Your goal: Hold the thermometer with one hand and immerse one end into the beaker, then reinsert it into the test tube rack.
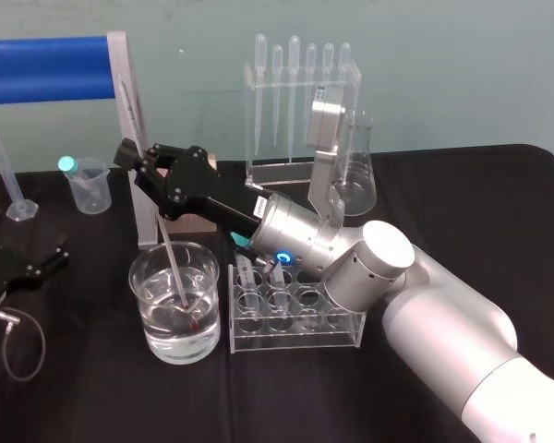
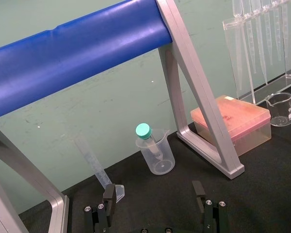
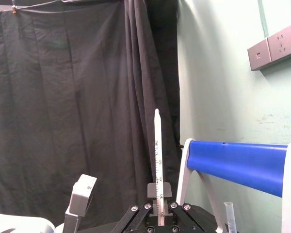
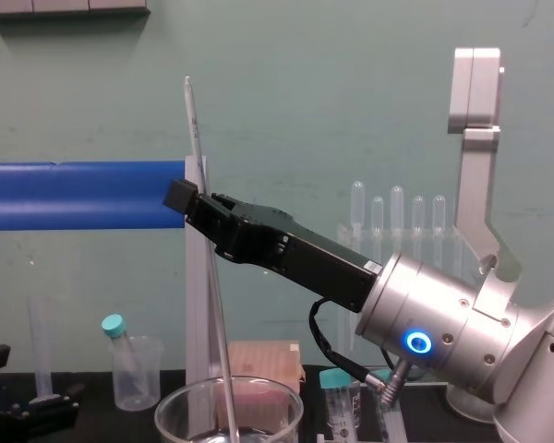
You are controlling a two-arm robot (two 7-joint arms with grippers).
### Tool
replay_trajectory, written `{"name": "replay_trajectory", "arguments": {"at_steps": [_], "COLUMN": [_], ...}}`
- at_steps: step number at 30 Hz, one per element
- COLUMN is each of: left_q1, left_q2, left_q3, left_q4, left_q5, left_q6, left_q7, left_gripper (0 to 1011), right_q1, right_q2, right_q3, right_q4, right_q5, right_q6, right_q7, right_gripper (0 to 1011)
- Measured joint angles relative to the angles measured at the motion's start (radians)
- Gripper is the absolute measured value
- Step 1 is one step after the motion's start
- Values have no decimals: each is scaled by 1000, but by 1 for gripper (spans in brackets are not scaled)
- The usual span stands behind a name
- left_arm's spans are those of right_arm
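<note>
My right claw (image 1: pixel 144 162), black and angular at the end of a smooth silver wrist, is pinched tight on the thermometer (image 1: pixel 171 260), a long thin glass rod with fine dark scale marks. I grip it partway along its length. The rod leans a little. Its upper end stands up past the blue padded bar (image 1: pixel 42 67), and its lower end slants down into the beaker (image 1: pixel 144 305). The beaker is a wide round glass with a thick rim, and it stands on the black cloth (image 1: pixel 92 397) touching or just beside the left end of the rack (image 1: pixel 353 329). It holds clear water. The small red tip (a bright dot near the glass floor) is under the surface. The rack is a clear plastic box with rows of round holes, and it lies under my forearm. My left claw (image 2: pixel 154 194) rests low over the cloth, well off to the left, with its two flat fingers spread apart and nothing between them. It faces a small cloudy plastic cup (image 2: pixel 157 155) that holds a green-capped tube.
</note>
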Motion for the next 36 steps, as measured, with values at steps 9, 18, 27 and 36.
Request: {"name": "replay_trajectory", "arguments": {"at_steps": [9, 18, 27, 36], "left_q1": [0, 0, 0, 0], "left_q2": [0, 0, 0, 0], "left_q3": [0, 0, 0, 0], "left_q4": [0, 0, 0, 0], "left_q5": [0, 0, 0, 0], "left_q6": [0, 0, 0, 0], "left_q7": [0, 0, 0, 0], "left_gripper": [1008, 1008, 1008, 1008], "right_q1": [0, 7, 4, -7], "right_q2": [0, 0, 18, 43], "right_q3": [0, 0, 6, 23], "right_q4": [0, 1, -73, -170], "right_q5": [0, 8, 13, 29], "right_q6": [0, -7, -24, -38], "right_q7": [0, 29, 33, 15], "right_gripper": [56, 56, 56, 56]}}
